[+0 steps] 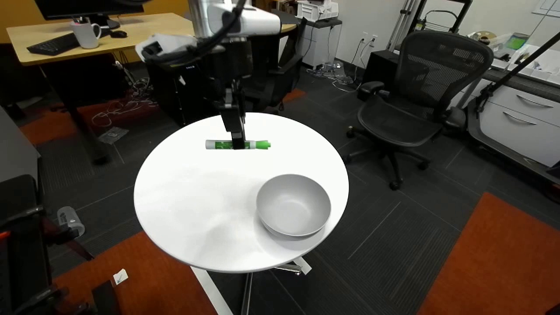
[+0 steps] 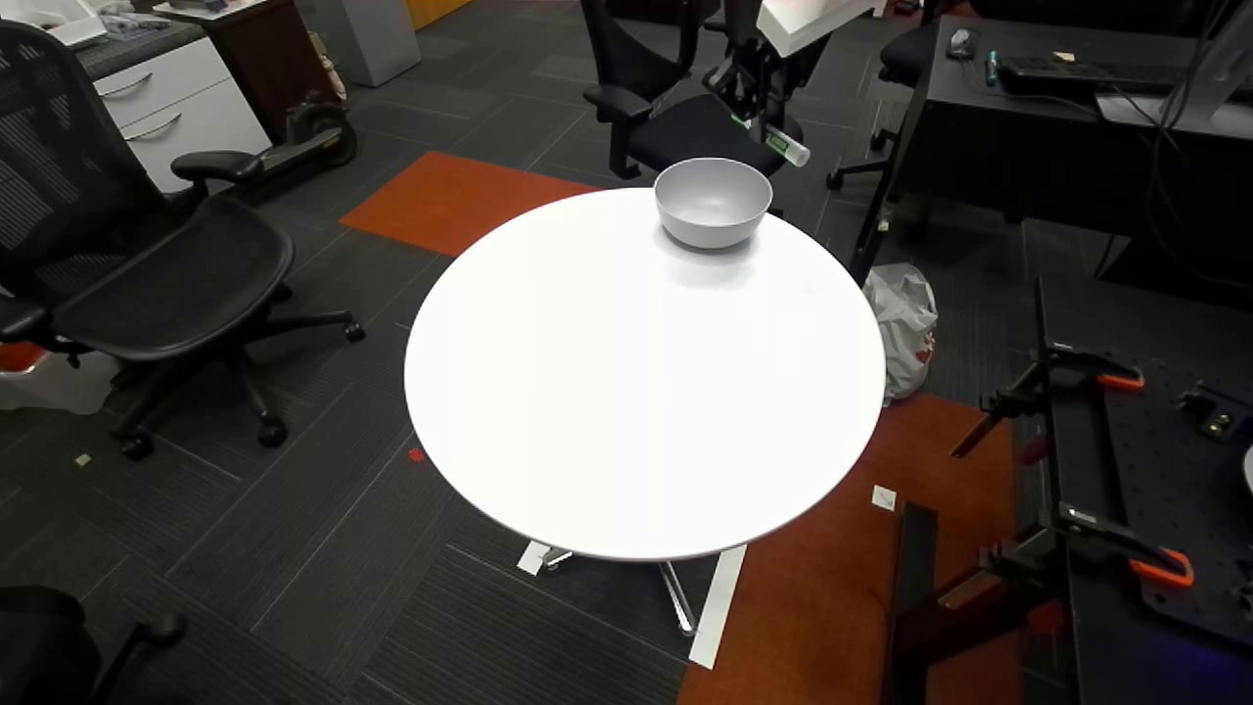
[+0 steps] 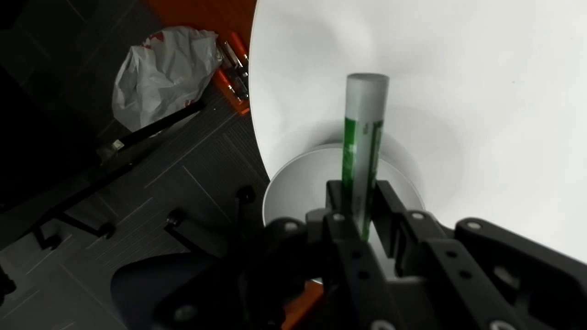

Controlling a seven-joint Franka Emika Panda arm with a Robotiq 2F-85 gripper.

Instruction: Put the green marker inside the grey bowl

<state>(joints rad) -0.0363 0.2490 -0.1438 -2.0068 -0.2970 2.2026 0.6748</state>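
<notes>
One green marker (image 3: 364, 142), and it's right there in the hand (image 3: 359, 189)! Two black fingers (image 3: 337, 198) are clamped around its barrel, white end poking out one side and, in an exterior view, bright-green cap (image 1: 262, 145) out the other. It's up in the air, crosswise to the hand, outside the grey bowl (image 1: 293, 205). One bowl, then: round, smooth, deep, upright near the edge of the bench (image 1: 197, 188). One bench, a white disc on shiny metal legs (image 2: 678, 599). Farther out: one crumpled plastic bag (image 3: 165, 78), one white mug (image 1: 86, 35) on a wood-topped desk (image 1: 157, 24), a mesh-backed office chair (image 1: 442, 74), dark ribbed carpet (image 1: 376, 262).
</notes>
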